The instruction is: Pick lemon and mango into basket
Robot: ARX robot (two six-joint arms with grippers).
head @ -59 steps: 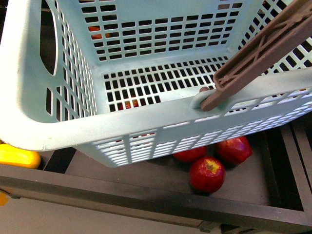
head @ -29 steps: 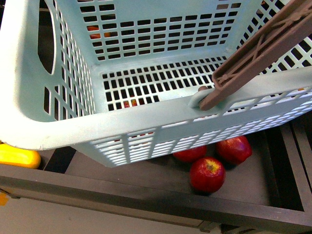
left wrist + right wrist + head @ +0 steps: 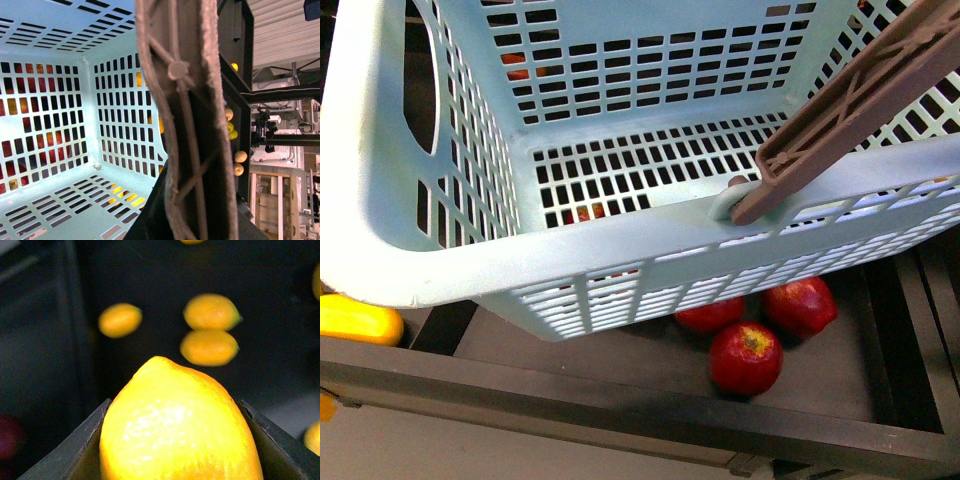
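Dark divided tray (image 3: pixel 840 385) bearing three red apples (image 3: pixel 745 357); yellow fruit (image 3: pixel 358 320) further left.

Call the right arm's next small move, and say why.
Probably lift a little and carry toward the basket. The right gripper holds the lemon snugly between its fingers, above the loose lemons in the dark tray, and nothing lies inside the basket yet.
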